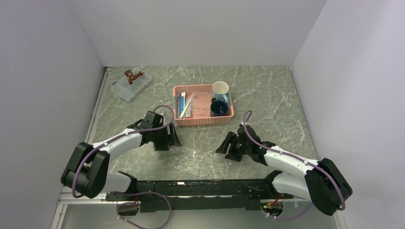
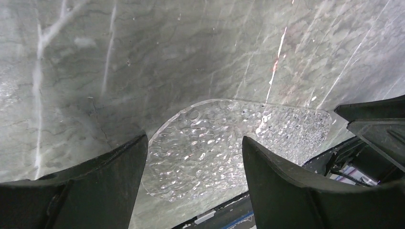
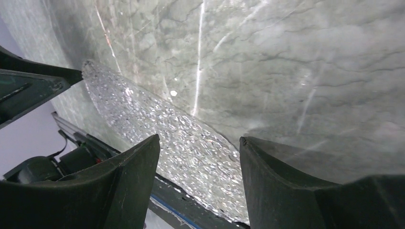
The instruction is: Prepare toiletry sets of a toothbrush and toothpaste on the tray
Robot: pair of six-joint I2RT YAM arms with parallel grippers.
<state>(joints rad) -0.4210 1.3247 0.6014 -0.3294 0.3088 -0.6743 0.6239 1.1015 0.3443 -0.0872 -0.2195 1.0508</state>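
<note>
The clear bumpy tray (image 1: 198, 164) lies flat on the table near the front edge, between my two grippers. It also shows in the left wrist view (image 2: 224, 138) and the right wrist view (image 3: 157, 129), with nothing on it. A whitish toothbrush (image 1: 186, 106) and a blue toothpaste tube (image 1: 180, 103) lie in the left part of the pink basket (image 1: 203, 119). I cannot tell the second ones apart. My left gripper (image 1: 172, 142) (image 2: 195, 143) is open and empty, just left of the tray. My right gripper (image 1: 223, 149) (image 3: 199, 140) is open and empty, just right of it.
The pink basket also holds a white mug (image 1: 220, 88) and a dark blue mug (image 1: 219, 108). A clear lidded box (image 1: 131, 87) with a brown item (image 1: 133, 75) on top sits at the back left. White walls close in three sides.
</note>
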